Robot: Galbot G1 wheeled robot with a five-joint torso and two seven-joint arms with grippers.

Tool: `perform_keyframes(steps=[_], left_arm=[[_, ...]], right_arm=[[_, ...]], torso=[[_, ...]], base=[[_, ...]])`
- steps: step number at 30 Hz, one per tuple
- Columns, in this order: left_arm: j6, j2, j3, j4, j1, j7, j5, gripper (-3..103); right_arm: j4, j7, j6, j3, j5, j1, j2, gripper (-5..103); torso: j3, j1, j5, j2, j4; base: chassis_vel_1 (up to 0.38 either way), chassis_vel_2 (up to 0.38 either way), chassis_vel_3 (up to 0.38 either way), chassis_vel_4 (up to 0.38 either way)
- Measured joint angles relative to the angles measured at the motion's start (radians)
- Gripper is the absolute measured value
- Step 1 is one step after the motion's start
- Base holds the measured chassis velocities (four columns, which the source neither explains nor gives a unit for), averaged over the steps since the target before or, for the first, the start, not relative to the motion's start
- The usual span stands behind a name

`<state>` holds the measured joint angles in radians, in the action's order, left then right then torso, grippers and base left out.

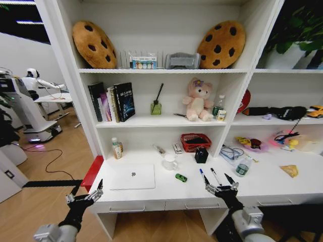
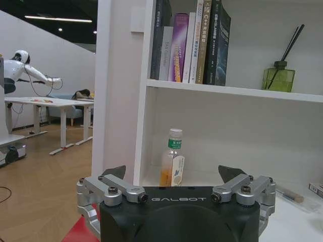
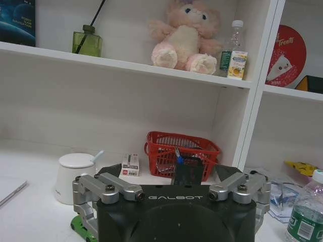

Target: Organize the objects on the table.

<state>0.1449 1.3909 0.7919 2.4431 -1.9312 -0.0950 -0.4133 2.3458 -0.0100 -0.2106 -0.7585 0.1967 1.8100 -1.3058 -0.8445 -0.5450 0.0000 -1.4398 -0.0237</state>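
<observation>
Illumination is bright and even, supplied from overhead; ceiling strip lights (image 2: 55, 19) glow in the darker room at the left. The white worktop (image 1: 222, 189) and shelving (image 1: 166, 121) reflect diffuse light without harsh glare. Shadows are soft, deepest below the shelves and under the worktop. The head view shows wide-angle distortion: shelf uprights lean outward toward the edges. Both wrist views are sharp, with slight softness in the far background.

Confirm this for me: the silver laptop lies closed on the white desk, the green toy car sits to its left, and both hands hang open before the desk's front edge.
One detail is off. In the head view the green toy car sits to the right of the silver laptop, not its left. The rest holds: the laptop lies closed on the white desk, and the left hand and right hand hang open at its front edge.
</observation>
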Motion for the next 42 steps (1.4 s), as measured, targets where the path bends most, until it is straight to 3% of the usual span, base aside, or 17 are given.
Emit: perform_keyframes(steps=[19,32,37,38,40,42], left_arm=[[0.003,-0.003,-0.004,-0.006,0.009,-0.007,0.000,100],[0.005,-0.004,-0.006,-0.008,0.011,-0.007,-0.001,100],[0.005,-0.004,-0.006,-0.008,0.011,-0.008,-0.001,100],[0.006,-0.005,-0.006,-0.008,0.011,-0.007,-0.002,100],[0.006,-0.004,-0.006,-0.008,0.011,-0.007,-0.002,100],[0.006,-0.005,-0.006,-0.008,0.011,-0.007,-0.002,100]], right_arm=[[0.009,0.023,-0.028,-0.043,-0.010,0.002,0.001,100],[-0.008,0.040,-0.025,-0.046,0.006,-0.013,0.000,100],[-0.019,0.066,0.012,-0.039,-0.008,-0.016,0.003,100],[-0.021,0.080,0.020,-0.034,-0.019,-0.017,0.006,100],[-0.024,0.086,0.024,-0.010,-0.028,-0.025,0.022,100],[-0.028,0.091,0.027,0.012,-0.029,-0.034,0.044,100]], torso=[[0.000,0.000,-0.0001,0.000,0.0003],[0.000,0.000,-0.0002,0.000,0.0003],[0.000,0.000,0.0007,0.000,0.0002],[0.000,0.000,-0.0011,0.000,0.0002],[0.000,0.000,0.0015,0.000,0.0001],[0.000,0.000,0.0006,0.000,0.0000]], base=[[-0.005,-0.024,0.010,0.028],[-0.158,-0.230,0.165,0.216],[-0.304,-0.291,0.325,0.267],[-0.251,-0.243,0.302,0.282],[-0.191,-0.230,0.206,0.138],[-0.087,-0.198,0.167,0.062]])
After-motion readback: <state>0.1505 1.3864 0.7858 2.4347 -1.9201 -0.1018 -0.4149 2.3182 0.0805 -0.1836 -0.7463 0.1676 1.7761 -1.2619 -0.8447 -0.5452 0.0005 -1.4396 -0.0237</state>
